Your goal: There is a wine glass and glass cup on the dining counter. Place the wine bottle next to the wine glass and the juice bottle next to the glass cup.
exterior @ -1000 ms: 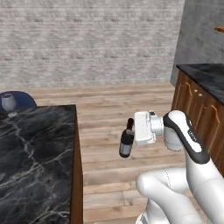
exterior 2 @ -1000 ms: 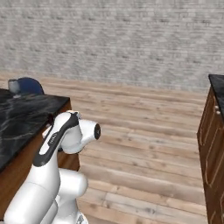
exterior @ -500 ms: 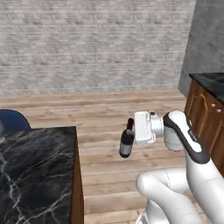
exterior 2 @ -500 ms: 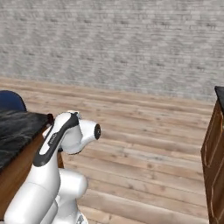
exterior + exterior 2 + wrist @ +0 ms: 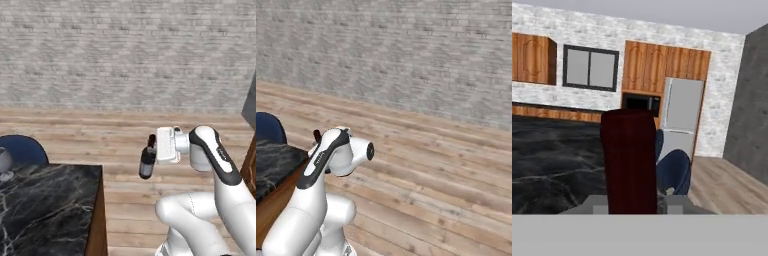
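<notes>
Beside the bench (image 5: 55, 200), over the wooden floor, the pincer (image 5: 152, 152) is clamped on the wine bottle (image 5: 146, 163), which hangs clear of the slab's corner. Risk: the bottle's base may strike the bench edge during approach, or topple the wine glass (image 5: 4, 162) standing at the far end.

Wine glass (image 5: 4, 162) cut by left edge.
</notes>
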Controlling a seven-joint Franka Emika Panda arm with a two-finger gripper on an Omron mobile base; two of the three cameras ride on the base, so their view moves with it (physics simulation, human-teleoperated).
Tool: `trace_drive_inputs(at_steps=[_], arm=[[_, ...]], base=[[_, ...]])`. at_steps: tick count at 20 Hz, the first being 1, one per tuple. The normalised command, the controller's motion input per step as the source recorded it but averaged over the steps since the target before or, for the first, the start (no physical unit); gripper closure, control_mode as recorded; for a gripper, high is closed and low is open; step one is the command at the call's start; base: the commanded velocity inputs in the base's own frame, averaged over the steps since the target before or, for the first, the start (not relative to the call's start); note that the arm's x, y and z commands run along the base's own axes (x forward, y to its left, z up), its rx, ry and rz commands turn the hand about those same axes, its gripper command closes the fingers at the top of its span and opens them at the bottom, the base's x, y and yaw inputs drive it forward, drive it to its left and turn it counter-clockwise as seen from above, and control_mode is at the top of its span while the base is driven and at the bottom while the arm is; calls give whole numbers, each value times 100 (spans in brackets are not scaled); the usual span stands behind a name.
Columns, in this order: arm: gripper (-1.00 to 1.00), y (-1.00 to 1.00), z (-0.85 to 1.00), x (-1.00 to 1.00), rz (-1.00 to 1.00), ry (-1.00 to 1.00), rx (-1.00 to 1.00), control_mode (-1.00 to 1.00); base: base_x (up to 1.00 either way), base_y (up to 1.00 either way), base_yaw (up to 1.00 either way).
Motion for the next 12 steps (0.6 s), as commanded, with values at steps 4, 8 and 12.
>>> trace_drive_inputs(at_steps=[4, 8, 12], arm=[[100, 0, 0, 0, 0, 0, 0, 100], [100, 0, 0, 0, 0, 0, 0, 100], [100, 0, 0, 0, 0, 0, 0, 100]], base=[[55, 0, 62], [54, 0, 64], [54, 0, 64]])
